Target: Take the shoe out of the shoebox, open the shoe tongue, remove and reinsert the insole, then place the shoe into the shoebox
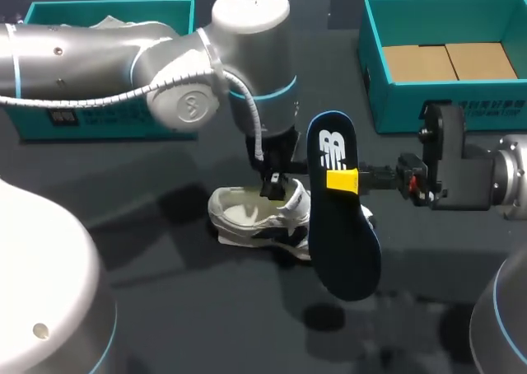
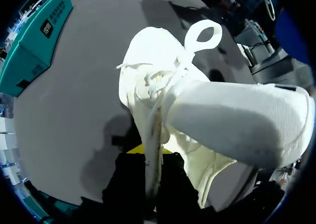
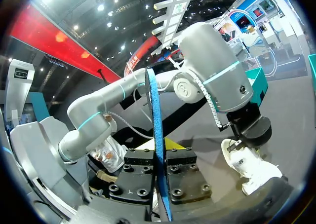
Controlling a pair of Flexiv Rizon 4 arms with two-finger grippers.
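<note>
Table [image 1: 165, 308]: one dark grey matte top, uniform in colour, running across the head view from front to rear. Light falls from above. Soft-edged shadows [image 1: 328, 316] lie on the top near its middle and toward the front, some overlapping, with a paler one further left. In the left wrist view the table reads as a lighter, evenly lit grey and carries several darker patches of shadow.

1x shoe [image 1: 247, 213], 1x insole [image 1: 346, 242], 2x boxes [image 1: 49, 11] [image 1: 395, 106].
</note>
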